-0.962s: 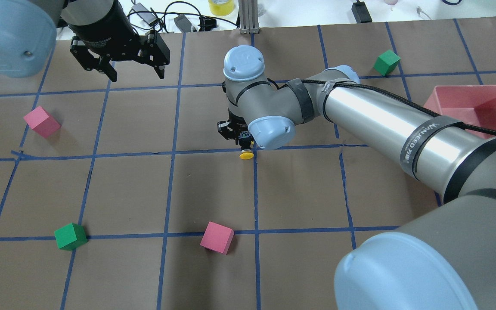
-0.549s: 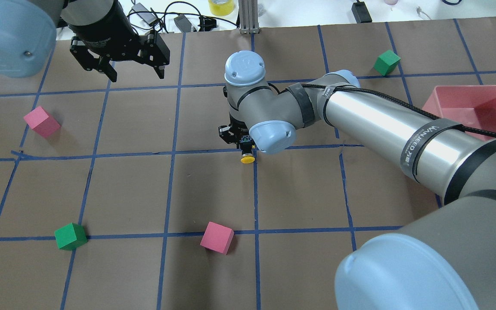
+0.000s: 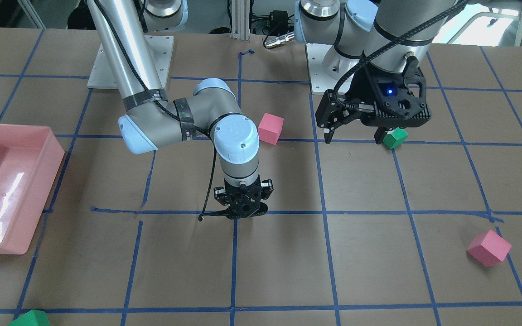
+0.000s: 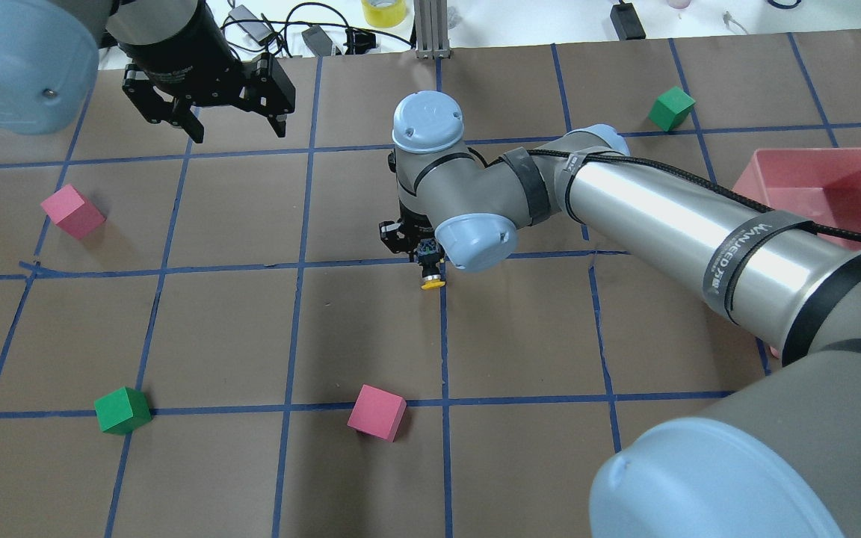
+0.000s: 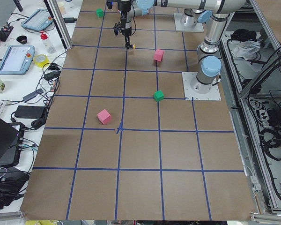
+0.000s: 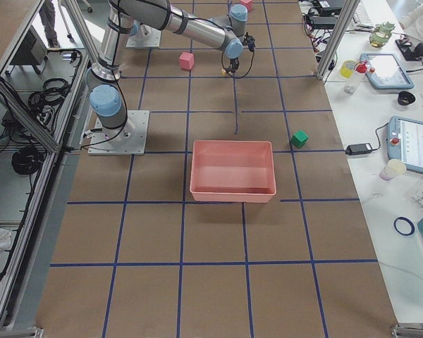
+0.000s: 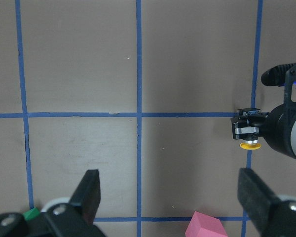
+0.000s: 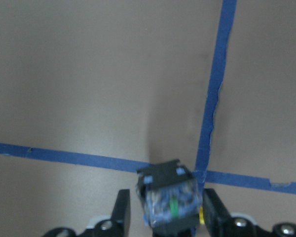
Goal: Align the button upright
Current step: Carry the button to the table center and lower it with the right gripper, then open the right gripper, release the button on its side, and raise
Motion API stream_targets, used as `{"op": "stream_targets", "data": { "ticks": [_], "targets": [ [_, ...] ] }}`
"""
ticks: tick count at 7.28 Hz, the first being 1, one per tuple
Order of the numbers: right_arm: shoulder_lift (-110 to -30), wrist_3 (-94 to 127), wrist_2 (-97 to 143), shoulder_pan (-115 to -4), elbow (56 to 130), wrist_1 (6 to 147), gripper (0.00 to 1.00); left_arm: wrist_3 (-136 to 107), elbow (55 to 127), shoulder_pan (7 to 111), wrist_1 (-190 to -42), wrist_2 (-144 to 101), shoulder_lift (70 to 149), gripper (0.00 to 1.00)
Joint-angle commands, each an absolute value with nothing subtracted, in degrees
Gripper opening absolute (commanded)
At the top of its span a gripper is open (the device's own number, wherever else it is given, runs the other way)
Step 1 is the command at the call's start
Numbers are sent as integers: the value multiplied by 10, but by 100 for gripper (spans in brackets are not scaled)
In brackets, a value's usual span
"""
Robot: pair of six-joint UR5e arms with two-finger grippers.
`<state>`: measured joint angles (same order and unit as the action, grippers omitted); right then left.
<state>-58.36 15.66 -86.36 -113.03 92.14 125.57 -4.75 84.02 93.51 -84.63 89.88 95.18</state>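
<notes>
The button shows in the overhead view as a yellow cap [image 4: 432, 283] on a black body. It sticks out toward the robot from under my right wrist. My right gripper [image 4: 420, 252] is opening around the body, low over a crossing of blue tape lines. In the right wrist view the black body [image 8: 170, 200] sits between the fingers [image 8: 121, 212], with a sliver of yellow at its right. The left wrist view shows the cap [image 7: 249, 145] too. In the front view the right gripper [image 3: 241, 212] hides the button. My left gripper [image 4: 240, 133] hangs open and empty at the far left.
Pink cubes [image 4: 72, 211] [image 4: 377, 412] and green cubes [image 4: 122, 410] [image 4: 671, 108] lie scattered on the brown table. A pink bin [image 4: 826, 187] stands at the right edge. Cables and a tape roll lie beyond the far edge.
My right gripper has shifted slightly toward the robot with the button, and the yellow cap now sits lower in the overhead view. The left arm has not moved.
</notes>
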Motion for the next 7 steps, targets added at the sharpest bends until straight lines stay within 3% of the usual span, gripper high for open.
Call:
{"op": "stream_targets", "data": {
  "ticks": [1, 7],
  "targets": [
    [-593, 158, -863, -1130, 921, 1253, 100, -47, 840, 935, -846, 899, 952, 100],
    [-644, 116, -866, -1102, 906, 1223, 100, -54, 850, 936, -846, 898, 950, 100]
  ]
}}
